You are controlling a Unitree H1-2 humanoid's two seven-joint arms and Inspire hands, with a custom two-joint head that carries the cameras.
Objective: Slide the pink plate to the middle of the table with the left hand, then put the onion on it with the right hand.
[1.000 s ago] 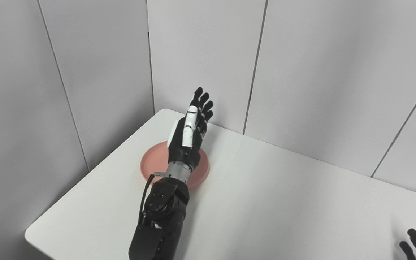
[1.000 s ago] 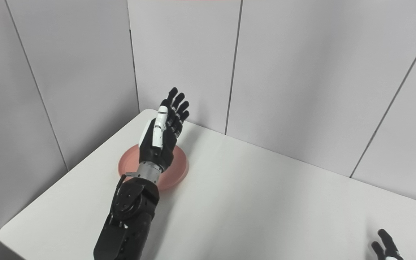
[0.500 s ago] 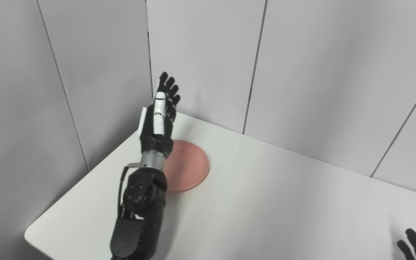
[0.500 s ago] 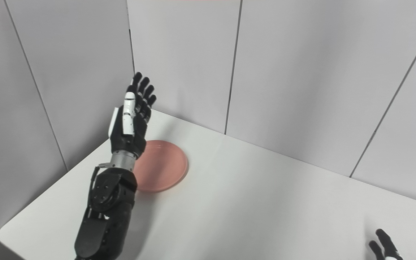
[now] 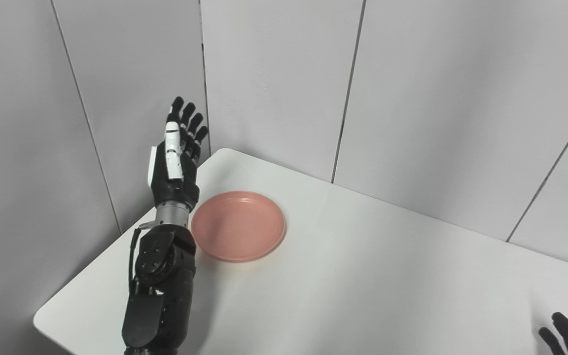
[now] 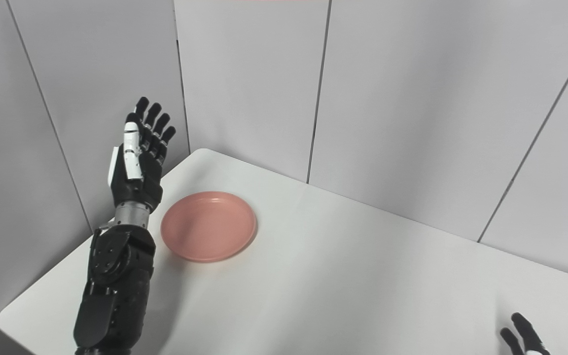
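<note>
The pink plate lies empty on the white table near its far left corner. My left hand is raised above the table's left edge, just left of the plate, open with fingers straight and pointing up, holding nothing and not touching the plate. It also shows in the right eye view, with the plate to its right. Only the fingertips of my right hand show at the bottom right corner, spread apart. No onion is in view.
Grey wall panels stand close behind the table's far edge and left side. The table's left edge runs just under my left forearm.
My left hand has swung left from over the plate to beyond its left rim, uncovering the whole plate. The plate has not moved. The right hand has barely moved.
</note>
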